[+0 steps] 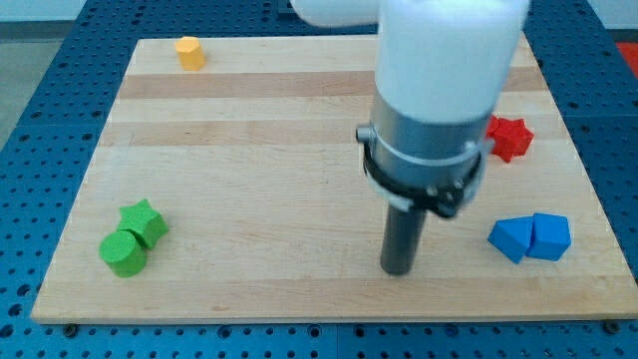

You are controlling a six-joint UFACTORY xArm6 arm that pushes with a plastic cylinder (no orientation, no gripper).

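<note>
Tip [399,269]: at the low end of the dark rod, set down on the wooden board [249,150], touching no block. Nothing held, nothing pinched; just a bare rod with no jaws to open or close.
Nearest to tip: two blue blocks, off toward the view's right of the tip, near but apart from it.
Blue blocks: one cube-like blue block [510,237] and one blue block with slanted faces [550,236], side by side and touching.
Red star block [509,137]: up and to the view's right of the tip, partly behind the big white and grey arm [439,90].
Green blocks: far to the view's left of the tip; a green star block [145,222] pressed against a round green block [123,253].
Yellow block [190,52]: far up and to the view's left of the tip, alone by the board's top edge.
Handling guess: small, hard, light blocks; likely to slide easily on smooth wood. Flat sides best to push on; star points may make a block spin.
</note>
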